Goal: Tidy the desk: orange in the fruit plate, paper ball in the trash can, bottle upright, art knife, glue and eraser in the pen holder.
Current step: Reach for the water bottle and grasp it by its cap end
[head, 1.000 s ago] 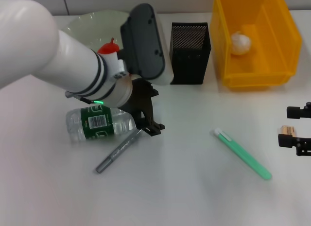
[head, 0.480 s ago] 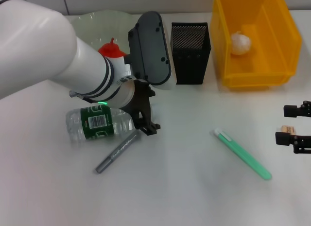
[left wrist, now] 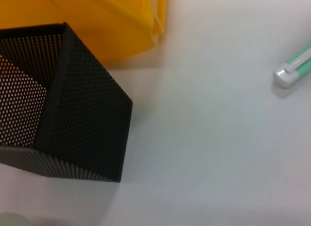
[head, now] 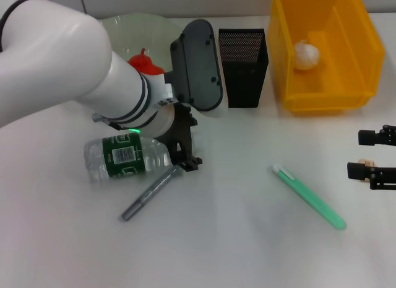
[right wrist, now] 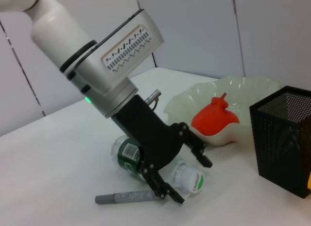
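A clear bottle [head: 127, 157] with a green label lies on its side; it also shows in the right wrist view [right wrist: 130, 155]. My left gripper [head: 187, 142] is open, its fingers on either side of the bottle's cap end [right wrist: 193, 181]. A grey pen-like tool [head: 150, 193] lies just in front of the bottle. A green stick [head: 307, 196] lies at centre right. The black mesh pen holder [head: 242, 67] stands at the back. An orange-red fruit [head: 146, 62] sits in the pale fruit plate [head: 127, 26]. My right gripper [head: 370, 155] is open at the right edge, over a tan eraser [head: 365, 162].
A yellow bin [head: 322, 93] at the back right holds a white paper ball [head: 305, 54]. The left wrist view shows the pen holder [left wrist: 73, 104], the bin's corner [left wrist: 112, 22] and the green stick's tip [left wrist: 294, 70]. My big left arm hides part of the plate.
My left arm has shifted a little to the right, its gripper staying at the bottle's cap end. My right gripper has moved left, now covering most of the eraser.
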You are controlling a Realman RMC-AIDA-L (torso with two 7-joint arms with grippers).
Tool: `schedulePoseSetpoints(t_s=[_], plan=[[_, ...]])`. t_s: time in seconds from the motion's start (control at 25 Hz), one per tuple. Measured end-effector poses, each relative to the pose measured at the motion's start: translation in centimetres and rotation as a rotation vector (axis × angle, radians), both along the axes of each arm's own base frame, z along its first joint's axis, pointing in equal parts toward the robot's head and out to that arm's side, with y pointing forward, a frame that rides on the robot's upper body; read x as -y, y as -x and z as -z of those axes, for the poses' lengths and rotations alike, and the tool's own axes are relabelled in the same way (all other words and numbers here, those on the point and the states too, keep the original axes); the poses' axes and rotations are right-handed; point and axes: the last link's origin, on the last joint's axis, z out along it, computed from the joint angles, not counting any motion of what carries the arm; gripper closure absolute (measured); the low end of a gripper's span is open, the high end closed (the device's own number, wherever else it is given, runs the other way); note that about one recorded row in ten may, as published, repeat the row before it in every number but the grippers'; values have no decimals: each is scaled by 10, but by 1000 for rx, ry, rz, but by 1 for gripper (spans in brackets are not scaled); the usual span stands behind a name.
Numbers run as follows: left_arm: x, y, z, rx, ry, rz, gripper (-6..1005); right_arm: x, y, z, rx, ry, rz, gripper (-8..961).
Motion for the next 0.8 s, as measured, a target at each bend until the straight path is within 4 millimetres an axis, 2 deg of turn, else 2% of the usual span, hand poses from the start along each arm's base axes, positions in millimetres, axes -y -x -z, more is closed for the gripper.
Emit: schedulePoseSetpoints(t_s=[0.32,0.52,0.72,0.8], plan=[[2,1,5,-33,10,10,351,-2,0,1,-4,-5,3,156],[2,-2,5,-30,8,19,538,-3,0,1,-7,-5,5,157],[2,-2,3,-8,-8,4,548,-3,0,2,-10,-4,6,157],[3,-2,-6,41,-40,-13,548,-2,0,2,-13,-3,9,157]])
